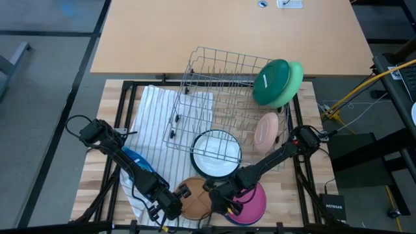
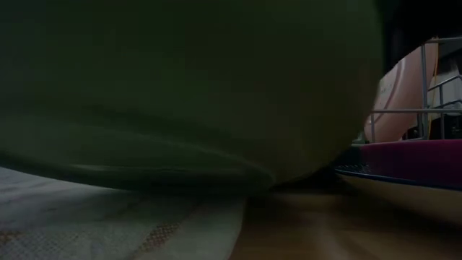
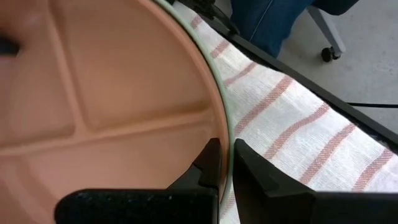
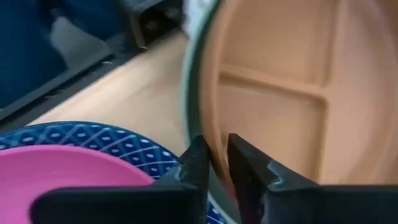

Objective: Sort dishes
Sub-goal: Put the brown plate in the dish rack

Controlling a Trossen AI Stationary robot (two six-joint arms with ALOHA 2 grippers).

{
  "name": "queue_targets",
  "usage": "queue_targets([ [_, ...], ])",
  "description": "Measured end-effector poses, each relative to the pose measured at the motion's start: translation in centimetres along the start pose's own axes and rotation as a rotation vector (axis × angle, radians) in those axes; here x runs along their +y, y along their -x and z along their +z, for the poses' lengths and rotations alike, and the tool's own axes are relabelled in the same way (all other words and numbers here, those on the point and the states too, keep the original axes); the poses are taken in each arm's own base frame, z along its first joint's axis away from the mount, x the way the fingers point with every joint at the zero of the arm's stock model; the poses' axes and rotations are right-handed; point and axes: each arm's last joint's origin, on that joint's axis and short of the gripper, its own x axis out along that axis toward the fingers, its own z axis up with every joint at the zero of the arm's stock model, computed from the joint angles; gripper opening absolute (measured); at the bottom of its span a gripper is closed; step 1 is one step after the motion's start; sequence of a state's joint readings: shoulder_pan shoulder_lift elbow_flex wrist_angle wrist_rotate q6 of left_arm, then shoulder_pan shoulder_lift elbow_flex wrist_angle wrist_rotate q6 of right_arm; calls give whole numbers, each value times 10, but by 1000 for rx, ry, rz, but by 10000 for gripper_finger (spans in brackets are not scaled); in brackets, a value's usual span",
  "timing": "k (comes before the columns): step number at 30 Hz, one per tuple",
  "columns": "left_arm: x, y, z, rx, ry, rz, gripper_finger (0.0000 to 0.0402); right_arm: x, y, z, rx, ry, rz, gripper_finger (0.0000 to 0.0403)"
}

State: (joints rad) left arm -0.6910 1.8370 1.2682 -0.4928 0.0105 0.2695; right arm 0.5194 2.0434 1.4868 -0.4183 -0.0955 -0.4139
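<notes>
A tan divided plate (image 1: 195, 198) lies at the table's near edge inside a green-rimmed dish, which fills the low view (image 2: 180, 87) and seems to rest on the striped towel (image 2: 108, 224). My left gripper (image 1: 174, 207) is shut on this stack's left rim and my right gripper (image 1: 216, 198) on its right rim. A magenta plate (image 1: 252, 205) lies on a blue patterned plate (image 4: 93, 137) to the right. A white dish (image 1: 216, 154) and a peach plate (image 1: 266, 130) sit in the wire rack. Dark green and light green dishes (image 1: 278, 82) lean at its far right corner. My left gripper (image 3: 225, 171) pinches the rim of the tan plate and the green rim under it (image 3: 226, 134). One finger (image 3: 208, 165) is inside the tan plate, the other (image 3: 258, 177) outside over the towel. The fingers come from the table's left. My right gripper (image 4: 216, 165) pinches the opposite rim (image 4: 200, 106) of the tan plate and the green dish. One finger (image 4: 249, 171) is on the plate's inner side, the other (image 4: 193, 168) outside toward the magenta plate. The fingers come from the table's right.
The grey wire rack (image 1: 221, 84) takes up the middle of the table, partly on the striped towel (image 1: 156, 110). A blue object (image 1: 135, 160) lies under my left arm. The table's black frame edge is just beyond the plates.
</notes>
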Motion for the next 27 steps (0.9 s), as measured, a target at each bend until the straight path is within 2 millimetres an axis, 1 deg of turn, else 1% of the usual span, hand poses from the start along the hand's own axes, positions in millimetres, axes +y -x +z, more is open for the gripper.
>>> queue_targets([
  [3, 0, 0, 0, -4, 0, 2, 11, 1, 0, 1, -25, 47, 46, 33],
  [8, 0, 0, 0, -4, 54, 6, 27, 1, 0, 1, -35, 76, 52, 32],
  [13, 2, 0, -1, 17, 236, 64, 64, 0, 0, 1, -34, 85, 42, 33],
  [15, 1, 1, -4, 50, 299, 89, 81, -1, 0, 1, -33, 84, 32, 33],
  [21, -1, 2, -14, 160, 369, 91, 122, -3, 0, 1, -14, 84, -12, 33],
  [27, -2, 3, -16, 182, 418, 90, 129, -3, 0, 1, -17, 86, -20, 26],
])
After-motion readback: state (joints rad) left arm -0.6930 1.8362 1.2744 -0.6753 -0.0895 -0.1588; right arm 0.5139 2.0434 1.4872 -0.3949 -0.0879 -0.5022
